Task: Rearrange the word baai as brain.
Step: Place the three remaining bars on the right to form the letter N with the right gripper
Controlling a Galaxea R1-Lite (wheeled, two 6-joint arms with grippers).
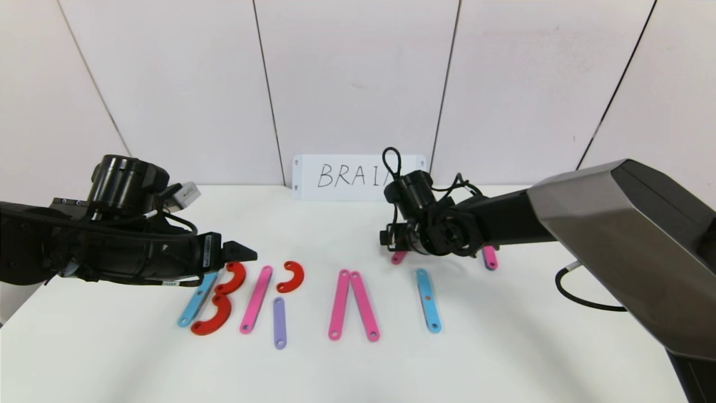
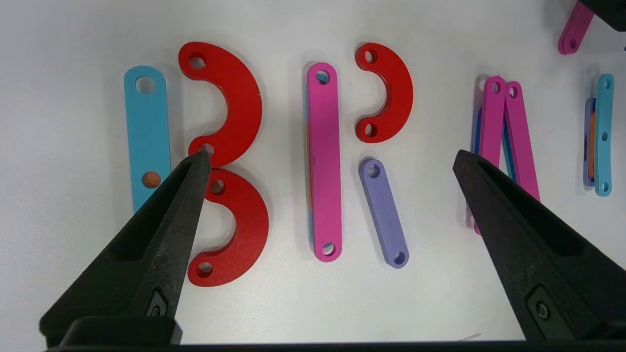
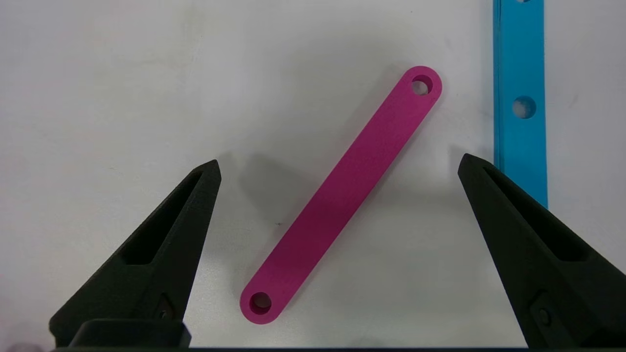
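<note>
The strip letters lie in a row on the white table [image 1: 503, 336]. B is a light-blue bar [image 1: 197, 299] with two red curves [image 1: 234, 278]. R is a pink bar [image 1: 256, 299], a red curve [image 1: 292, 276] and a lilac bar [image 1: 279, 323]. Two pink bars [image 1: 339, 304] form a crossbarless A, and a light-blue bar [image 1: 428, 300] forms I. My left gripper [image 2: 330, 161] hovers open and empty above B and R. My right gripper [image 3: 338, 164] is open and empty above a loose slanted pink bar [image 3: 342, 195], which peeks out beneath it in the head view [image 1: 398, 257].
A white card [image 1: 358, 176] with handwritten "BRAIN" stands against the back wall, partly hidden by the right wrist. Another short pink bar [image 1: 490, 257] lies behind the right forearm. A black cable [image 1: 576, 296] hangs at the right.
</note>
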